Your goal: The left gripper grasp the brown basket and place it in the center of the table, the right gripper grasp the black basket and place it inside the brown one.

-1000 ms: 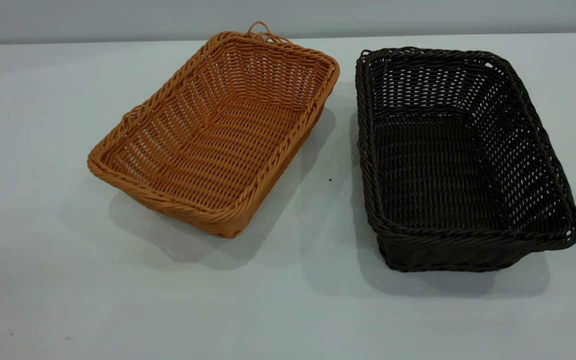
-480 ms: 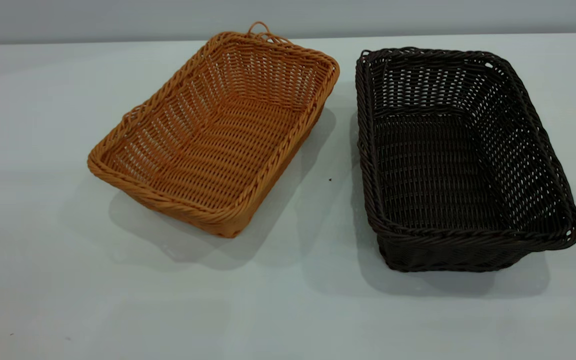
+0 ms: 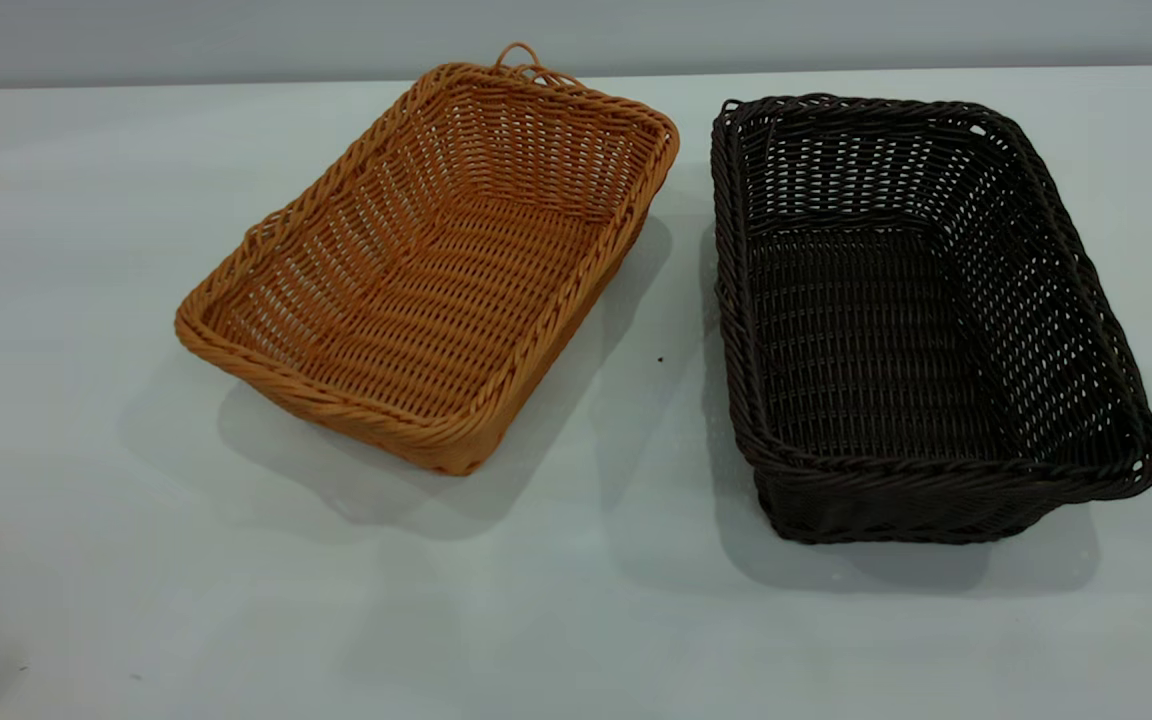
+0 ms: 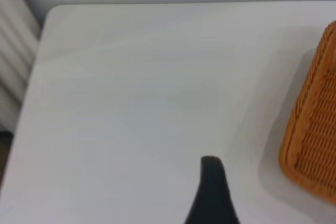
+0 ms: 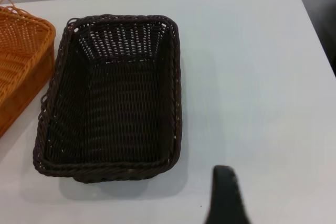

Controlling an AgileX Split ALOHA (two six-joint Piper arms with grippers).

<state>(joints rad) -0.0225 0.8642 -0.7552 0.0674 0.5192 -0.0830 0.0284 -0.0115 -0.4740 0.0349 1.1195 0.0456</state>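
Left hand (image 4: 211, 192): one dark finger shows in the left wrist view, above bare table, clear of the brown basket; whether it is wide or narrow cannot be told. It does not appear in the exterior view.
Right hand (image 5: 224, 195): one dark finger shows in the right wrist view, over the table just beside a corner of the black basket, not touching it; its spread cannot be told either.
Table (image 3: 86, 560): pale grey-white and matte, carrying both baskets, with soft shadows beside each and a tiny dark speck between them.
Black basket (image 3: 921, 320): flat on the table at the exterior view's right, open side up, empty, long sides running near to far, near end closest to the camera.
Brown basket (image 3: 436, 270): flat on the table left of the black one, empty, turned at an angle so one corner points toward the camera; a small loop stands at its far end.
Gap: the baskets lie near each other but apart, closest at their far corners.
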